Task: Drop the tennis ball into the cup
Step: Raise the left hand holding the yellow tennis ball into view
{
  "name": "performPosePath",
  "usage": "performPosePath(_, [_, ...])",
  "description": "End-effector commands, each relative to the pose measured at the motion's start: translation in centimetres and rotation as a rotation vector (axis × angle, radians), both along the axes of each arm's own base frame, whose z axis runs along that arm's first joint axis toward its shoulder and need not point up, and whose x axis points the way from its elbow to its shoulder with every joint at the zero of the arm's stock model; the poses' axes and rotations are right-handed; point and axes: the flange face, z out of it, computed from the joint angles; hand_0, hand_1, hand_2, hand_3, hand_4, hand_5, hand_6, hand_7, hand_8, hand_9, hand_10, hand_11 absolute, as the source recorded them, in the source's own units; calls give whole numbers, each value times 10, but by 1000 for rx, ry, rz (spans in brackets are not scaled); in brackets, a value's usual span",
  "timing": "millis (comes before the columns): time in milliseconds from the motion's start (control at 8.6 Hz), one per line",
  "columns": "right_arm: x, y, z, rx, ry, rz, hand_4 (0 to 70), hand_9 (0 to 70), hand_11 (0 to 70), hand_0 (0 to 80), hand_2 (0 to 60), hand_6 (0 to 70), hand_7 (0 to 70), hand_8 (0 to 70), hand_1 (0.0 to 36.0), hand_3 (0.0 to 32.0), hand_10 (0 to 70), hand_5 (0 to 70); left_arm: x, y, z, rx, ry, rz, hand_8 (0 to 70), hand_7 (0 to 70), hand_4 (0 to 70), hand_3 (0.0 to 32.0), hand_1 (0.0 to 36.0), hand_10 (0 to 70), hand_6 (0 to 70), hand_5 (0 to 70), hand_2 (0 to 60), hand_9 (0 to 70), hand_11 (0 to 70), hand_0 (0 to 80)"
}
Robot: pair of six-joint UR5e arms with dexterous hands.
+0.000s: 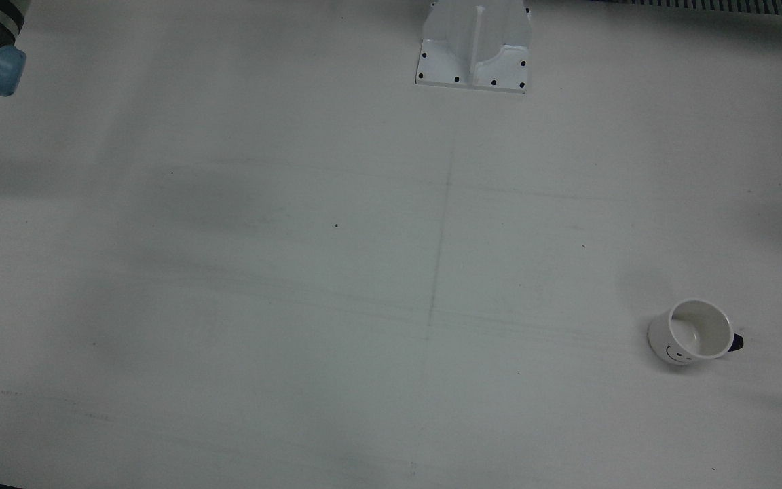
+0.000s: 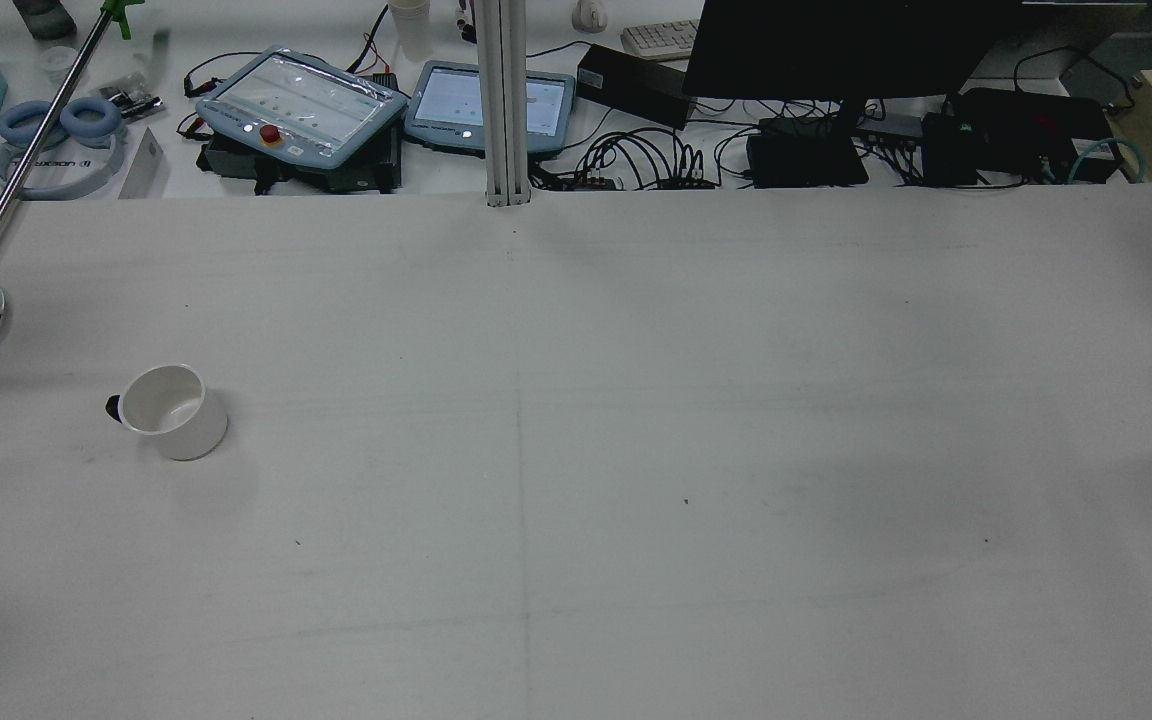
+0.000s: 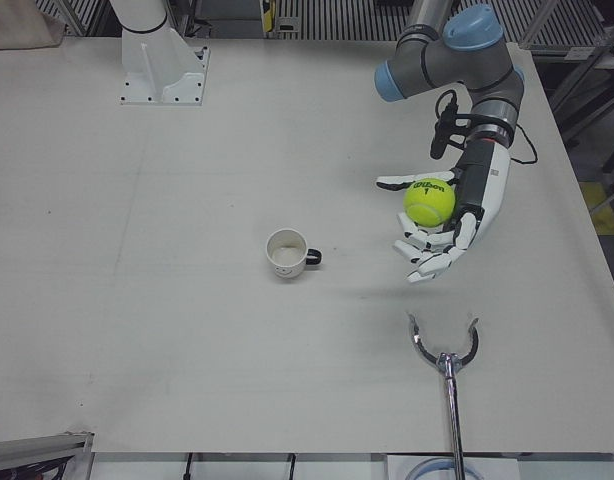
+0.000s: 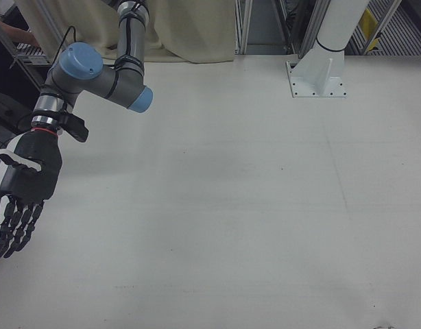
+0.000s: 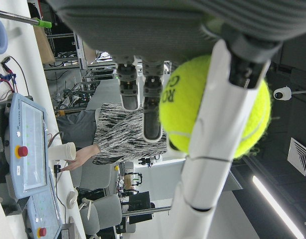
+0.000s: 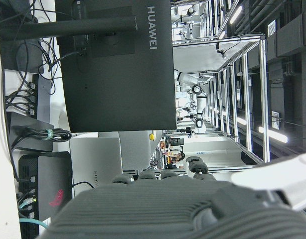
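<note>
While the left hand [image 3: 449, 222] hangs above the table [image 3: 187, 330], it cradles the tennis ball [image 3: 429, 201], yellow-green with dark lettering; fingers [image 3: 427, 250] curl under it and one lies over the top. From the hand's own camera the ball [image 5: 213, 114] sits against the palm with a white finger [image 5: 218, 149] crossing in front of it.

Cup [image 3: 286, 253]: white, upright, smiley face on the side, dark handle. It stands on the table on the left arm's half, toward the operators' edge, and is empty inside. Ball and hand are near it but clearly apart, off to the handle side. Rear camera puts the cup [image 2: 174, 411] near the table's left edge.

A metal grabber tool [image 3: 444, 352], claw open, lies on the table at the operators' edge, just beyond the left hand.

Right hand [image 4: 20, 192]: held out past the opposite side edge of the table, palm dark, fingers straight and spread a little, pointing down, holding nothing.

White pedestal [image 1: 474, 46] is bolted at the robot's edge, mid-table.
</note>
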Motion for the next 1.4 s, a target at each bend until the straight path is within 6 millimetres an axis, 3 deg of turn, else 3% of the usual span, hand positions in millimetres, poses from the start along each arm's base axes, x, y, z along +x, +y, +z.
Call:
performPosePath(0, [0,0,0,-1,2,0,0,0,0,0,0,0,0,0,0,0,0,0,-2,0,-2,4,1,-4,347,698,66,0,307,129,700,238,0,425,223,800])
performPosePath(349, [0,0,0,-1,0,0,0,0,0,0,0,0,0,0,0,0,0,0,1,0,-6,20,5,1,344,698,65,0,310,129,700,234,0,425,223,800])
performPosePath(465, [0,0,0,1,0,0,0,0,0,0,0,0,0,0,0,0,0,0,12,1,-13,35,5,24,350,688,67,0,306,128,700,237,0,427,221,800])
performPosePath(581, [0,0,0,-1,0,0,0,0,0,0,0,0,0,0,0,0,0,0,38,3,-16,38,-4,82,332,692,66,0,305,127,668,220,0,425,218,800])
performPosePath(814, [1,0,0,1,0,2,0,0,0,0,0,0,0,0,0,0,0,0,59,2,-14,25,-31,117,344,682,63,0,294,136,700,227,0,428,231,800])
performPosePath(1047, [0,-1,0,2,0,0,0,0,0,0,0,0,0,0,0,0,0,0,102,0,-25,62,-78,168,354,695,62,0,281,143,700,224,1,442,239,800])
performPosePath(1163, [0,0,0,-1,0,0,0,0,0,0,0,0,0,0,0,0,0,0,110,0,-26,70,-91,173,342,700,59,0,284,146,652,213,1,443,244,800])
performPosePath(1279, [0,0,0,-1,0,0,0,0,0,0,0,0,0,0,0,0,0,0,114,0,-28,92,-107,169,346,687,54,0,280,148,674,216,1,440,247,800])
